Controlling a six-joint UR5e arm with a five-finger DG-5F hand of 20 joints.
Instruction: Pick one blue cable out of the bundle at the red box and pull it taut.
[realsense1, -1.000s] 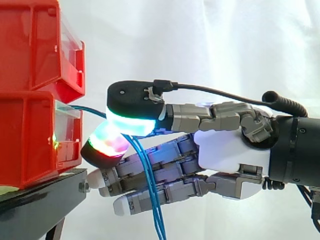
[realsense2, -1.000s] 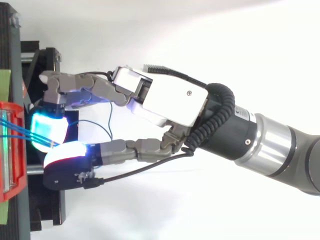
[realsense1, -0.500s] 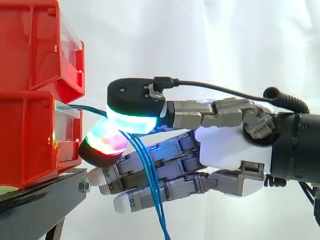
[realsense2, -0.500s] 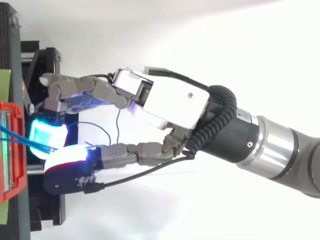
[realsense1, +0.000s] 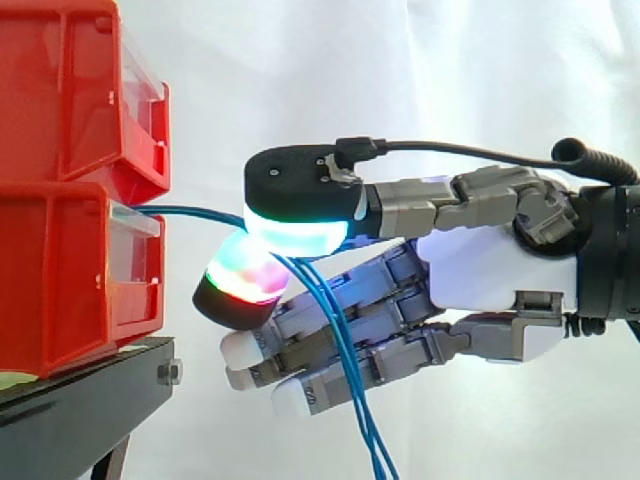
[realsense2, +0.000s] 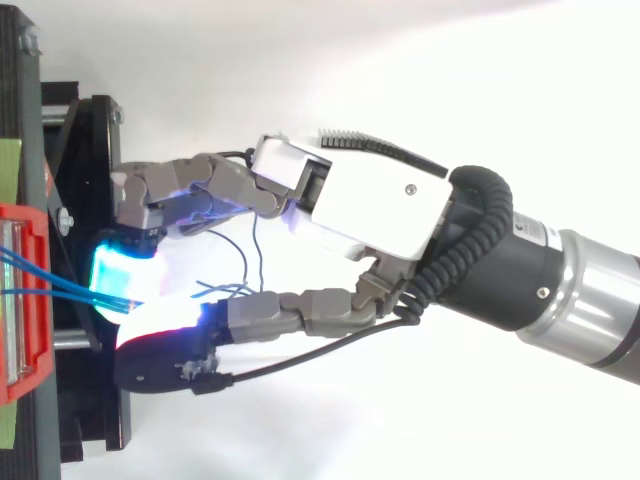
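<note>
Stacked red plastic bins (realsense1: 60, 260) on black stand (realsense1: 90, 405): at risk of shifting or tipping toward the pull under too sudden a tug. Also likely trouble: strand slipping out from between smooth pads, or extra strands dragged along, with several hanging across the lower fingers.

Robot hand (realsense1: 495, 280) partly closed in a pinch: cyan-glowing upper pad (realsense1: 295, 232) pressed onto multicolour-glowing lower pad (realsense1: 245, 280), remaining fingers loosely extended beneath, gripping nothing.

Thin blue cable (realsense1: 195, 211) clamped between those two pads, running near-level from lower bin's front lip to the pinch, clear of the stand, loose lengths dropping below. From above, possibly two strands entering the pinch; cannot tell for sure.
</note>
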